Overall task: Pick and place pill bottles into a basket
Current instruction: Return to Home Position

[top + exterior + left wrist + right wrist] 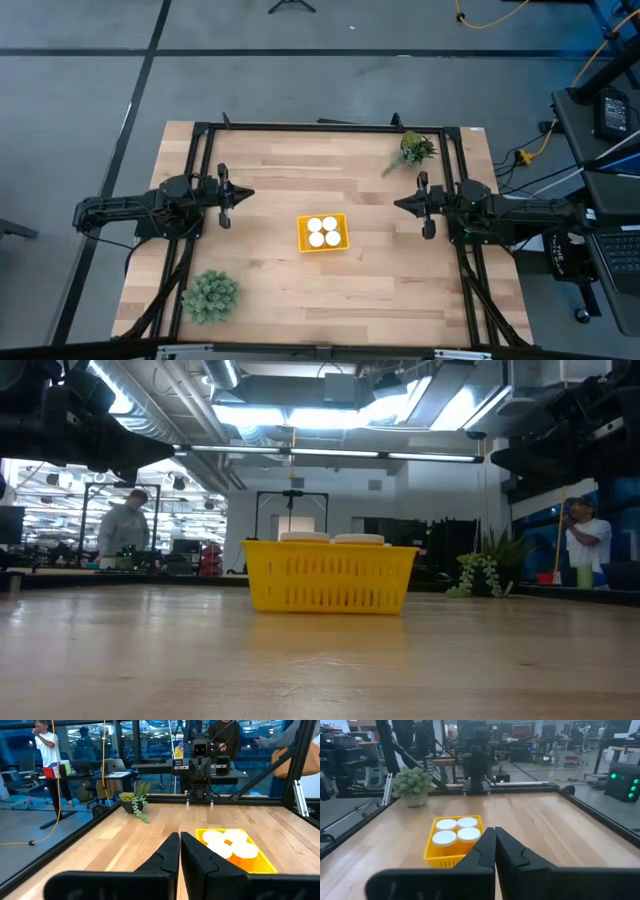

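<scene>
The yellow basket [322, 232] stands on the table's middle; it also shows in the low view [329, 576], the left wrist view [252, 861] and the right wrist view [436, 852]. Several pill bottles stand upright in it, their white caps [322, 231] up; the caps also show in the right wrist view [456, 830]. My left gripper [250, 193] is shut and empty, left of the basket and above the table. My right gripper [397, 204] is shut and empty, right of the basket.
A green spiky plant [209, 296] stands near the table's front left corner. A trailing green plant [411, 150] stands at the far right. A black frame [320, 127] runs along the table's edges. People stand in the room beyond the table.
</scene>
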